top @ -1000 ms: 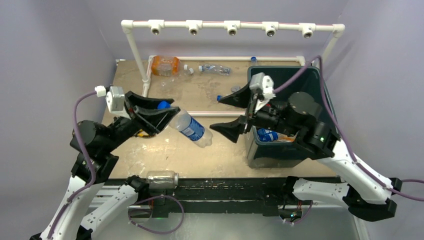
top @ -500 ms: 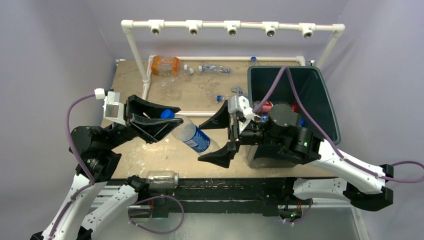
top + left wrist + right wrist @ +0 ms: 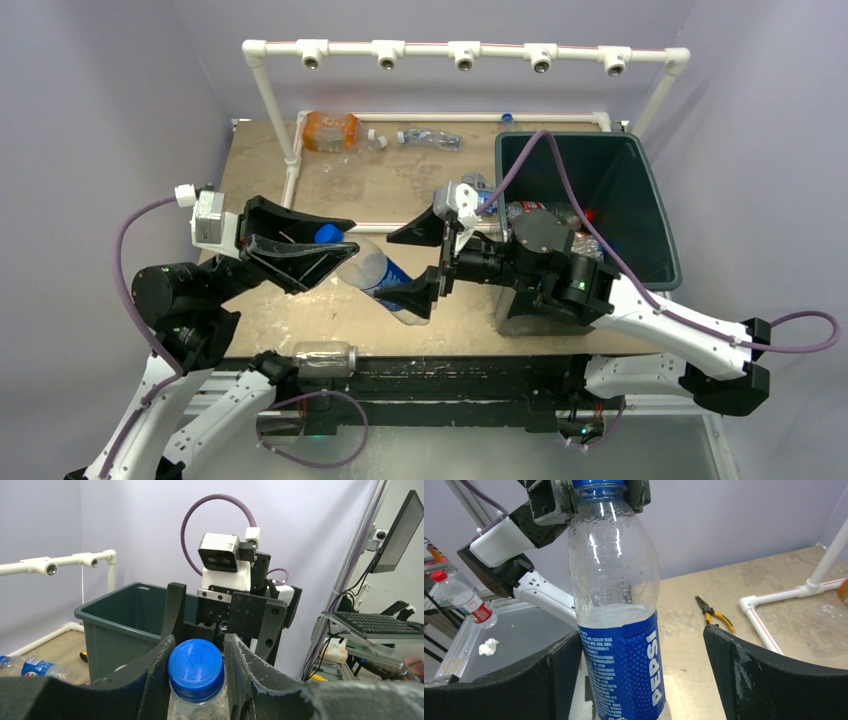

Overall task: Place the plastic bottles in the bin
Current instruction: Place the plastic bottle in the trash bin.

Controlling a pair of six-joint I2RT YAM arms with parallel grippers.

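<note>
One Pepsi bottle (image 3: 392, 278), blue-capped, is off the table and tilted. Your left gripper (image 3: 350, 243) pinches its neck; your right gripper (image 3: 381, 271) stands spread wide either side of its label.

One bin (image 3: 625, 185) sits at the table's right, with several bottles inside, count unclear.

Far table: one orange bottle (image 3: 331, 131) and one clear bottle (image 3: 430, 138) near it. Near frame rail: one Pepsi bottle (image 3: 325, 358), lying down.

Only the right wrist view gives you one pair of pliers (image 3: 713, 613) on the table and one red-capped bottle (image 3: 466, 600) off it. Only the left wrist view shows the cap (image 3: 195, 669) end-on between the fingers.
</note>
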